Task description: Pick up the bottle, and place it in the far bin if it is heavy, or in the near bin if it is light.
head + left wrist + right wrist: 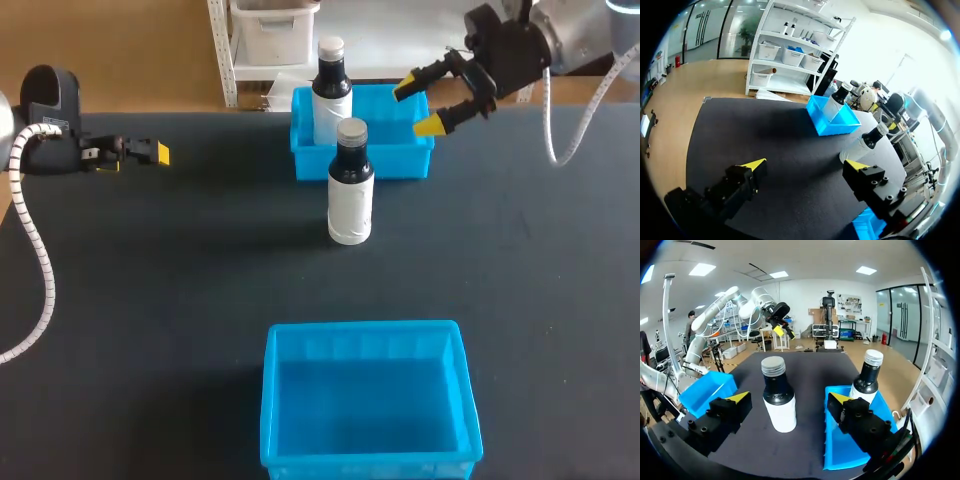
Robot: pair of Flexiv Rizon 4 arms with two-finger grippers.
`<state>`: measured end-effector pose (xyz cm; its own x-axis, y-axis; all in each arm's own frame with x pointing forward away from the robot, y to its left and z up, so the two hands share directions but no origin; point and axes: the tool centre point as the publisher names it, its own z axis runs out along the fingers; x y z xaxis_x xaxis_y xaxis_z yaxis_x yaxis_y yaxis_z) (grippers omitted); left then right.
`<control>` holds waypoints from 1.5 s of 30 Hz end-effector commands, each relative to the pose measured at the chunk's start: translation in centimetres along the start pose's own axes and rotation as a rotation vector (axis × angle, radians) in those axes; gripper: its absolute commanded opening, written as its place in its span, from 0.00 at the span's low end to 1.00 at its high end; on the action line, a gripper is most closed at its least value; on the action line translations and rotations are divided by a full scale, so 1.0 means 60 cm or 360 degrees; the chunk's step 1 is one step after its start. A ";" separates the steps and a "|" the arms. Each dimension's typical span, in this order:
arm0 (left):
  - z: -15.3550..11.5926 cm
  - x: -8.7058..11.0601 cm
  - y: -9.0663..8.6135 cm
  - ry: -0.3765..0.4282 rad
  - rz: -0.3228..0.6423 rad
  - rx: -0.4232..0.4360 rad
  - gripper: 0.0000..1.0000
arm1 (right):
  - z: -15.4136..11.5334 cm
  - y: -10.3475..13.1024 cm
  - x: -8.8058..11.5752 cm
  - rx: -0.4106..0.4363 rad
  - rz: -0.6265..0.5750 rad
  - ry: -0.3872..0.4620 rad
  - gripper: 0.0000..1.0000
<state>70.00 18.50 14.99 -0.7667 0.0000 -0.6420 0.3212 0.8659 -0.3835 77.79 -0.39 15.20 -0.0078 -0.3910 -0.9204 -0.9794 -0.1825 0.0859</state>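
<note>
Overhead, the bottle [350,185] stood upright between far bin [400,162] and near bin [272,400]; right gripper [417,107] gaped empty nearby, while its wrist view showed left gripper [806,165] released.

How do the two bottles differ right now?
The rear bottle stands inside the far bin. The front bottle stands on the bare table, in front of that bin. The rear bottle's cap looks paler than the front bottle's grey one. Both are upright, dark with white labels, and neither is gripped.
</note>
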 end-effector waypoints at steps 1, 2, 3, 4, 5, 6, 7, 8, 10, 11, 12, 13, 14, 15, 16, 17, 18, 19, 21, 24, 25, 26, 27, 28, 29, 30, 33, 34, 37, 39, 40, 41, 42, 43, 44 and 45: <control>0.000 0.000 0.000 0.0000 0.0000 0.0000 1.00 | 0.008 0.029 -0.002 0.0681 0.0009 0.0016 1.00; 0.000 0.000 0.000 0.0000 0.0000 0.0000 1.00 | 0.011 0.030 0.000 0.0685 0.0011 0.0015 1.00; 0.000 0.000 0.000 0.0000 0.0000 0.0000 1.00 | 0.013 0.031 0.001 0.0706 0.0018 0.0019 1.00; 0.000 0.000 0.000 0.0000 0.0000 0.0000 1.00 | 0.015 0.031 0.003 0.0718 0.0025 0.0018 1.00; 0.000 0.000 0.000 0.0000 0.0000 0.0000 1.00 | 0.018 0.032 0.005 0.0735 0.0029 0.0026 1.00; 0.000 0.000 0.000 0.0000 0.0000 0.0000 1.00 | 0.020 0.033 0.006 0.0762 0.0036 0.0033 1.00; 0.000 0.000 0.000 0.0000 0.0000 0.0000 1.00 | 0.021 0.033 0.008 0.0778 0.0045 0.0033 1.00; 0.000 0.000 0.000 0.0000 0.0000 0.0000 1.00 | 0.023 0.034 0.009 0.0803 0.0045 0.0042 1.00; 0.000 0.000 0.000 0.0000 0.0000 0.0000 1.00 | 0.028 0.035 0.014 0.0832 0.0063 0.0044 1.00; 0.000 0.000 0.000 0.0000 0.0000 0.0000 1.00 | 0.031 0.035 0.016 0.0845 0.0068 0.0053 1.00; 0.000 0.000 0.000 0.0000 0.0000 0.0000 1.00 | 0.034 0.034 0.017 0.0843 0.0069 0.0050 1.00; 0.000 0.000 0.000 0.0000 0.0000 0.0000 1.00 | 0.038 0.033 0.019 0.0842 0.0072 0.0049 1.00; 0.000 0.000 0.000 0.0000 0.0000 0.0000 1.00 | 0.041 0.033 0.020 0.0842 0.0074 0.0048 1.00; 0.000 0.000 0.000 0.0000 0.0000 0.0000 1.00 | 0.044 0.032 0.020 0.0842 0.0076 0.0047 1.00; 0.000 0.000 0.000 0.0000 0.0000 0.0000 1.00 | 0.047 0.032 0.020 0.0840 0.0076 0.0045 1.00; 0.000 0.000 0.000 0.0000 0.0000 0.0000 1.00 | 0.050 0.031 0.019 0.0835 0.0073 0.0037 1.00; 0.000 0.000 0.000 0.0000 0.0000 0.0000 1.00 | 0.053 0.031 0.017 0.0831 0.0070 0.0035 1.00; 0.000 0.000 0.000 0.0000 0.0000 0.0000 1.00 | 0.056 0.031 0.015 0.0829 0.0068 0.0031 1.00; 0.000 0.000 0.000 0.0000 0.0000 0.0000 1.00 | 0.062 0.031 0.013 0.0821 0.0062 0.0026 1.00; 0.000 0.000 0.000 0.0000 0.0000 0.0000 1.00 | 0.071 0.031 0.012 0.0809 0.0062 0.0016 1.00; 0.000 0.000 0.000 0.0000 0.0000 0.0000 1.00 | 0.073 0.031 0.012 0.0805 0.0066 0.0012 1.00; 0.000 0.000 0.000 0.0000 0.0000 0.0000 1.00 | 0.075 0.030 0.012 0.0802 0.0069 0.0009 1.00; 0.000 0.000 0.000 0.0000 0.0000 0.0000 1.00 | 0.078 0.030 0.010 0.0796 0.0068 0.0007 1.00; 0.000 0.000 0.000 0.0000 0.0000 0.0000 1.00 | 0.081 0.031 0.008 0.0788 0.0067 0.0004 1.00; 0.000 0.000 0.000 0.0000 0.0000 0.0000 1.00 | 0.083 0.031 0.008 0.0782 0.0064 0.0002 1.00; 0.000 0.000 0.000 0.0000 0.0000 0.0000 1.00 | 0.085 0.031 0.007 0.0780 0.0063 0.0002 1.00; 0.000 0.000 0.000 0.0000 0.0000 0.0000 1.00 | 0.092 0.031 0.005 0.0767 0.0061 -0.0002 1.00; 0.000 0.000 0.000 0.0000 0.0000 0.0000 1.00 | 0.095 0.031 0.004 0.0761 0.0061 -0.0003 1.00; 0.000 0.000 0.000 0.0000 0.0000 0.0000 1.00 | 0.101 0.031 0.002 0.0743 0.0060 -0.0006 1.00; 0.000 0.000 0.000 0.0000 0.0000 0.0000 1.00 | 0.105 0.035 -0.001 0.0731 0.0063 -0.0012 1.00; 0.000 0.000 0.000 0.0000 0.0000 0.0000 1.00 | 0.110 0.037 -0.002 0.0707 0.0051 -0.0007 1.00; 0.000 0.000 0.000 0.0000 0.0000 0.0000 1.00 | 0.114 0.039 -0.003 0.0693 0.0051 -0.0010 1.00; 0.000 0.000 0.000 0.0000 0.0000 0.0000 1.00 | 0.117 0.040 -0.005 0.0685 0.0048 -0.0011 1.00; 0.000 0.000 0.000 0.0000 0.0000 0.0000 1.00 | 0.121 0.041 -0.006 0.0675 0.0042 -0.0011 1.00; 0.000 0.000 0.000 0.0000 0.0000 0.0000 1.00 | 0.123 0.041 -0.006 0.0666 0.0042 -0.0013 1.00; 0.000 0.000 0.000 0.0000 0.0000 0.0000 1.00 | 0.125 0.041 -0.006 0.0660 0.0043 -0.0015 1.00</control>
<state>70.00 18.50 14.99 -0.7667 0.0000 -0.6420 0.3211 0.8659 -0.3835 74.25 5.83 12.91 -0.0354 -0.3802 -0.9242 -0.9868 0.1598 -0.0279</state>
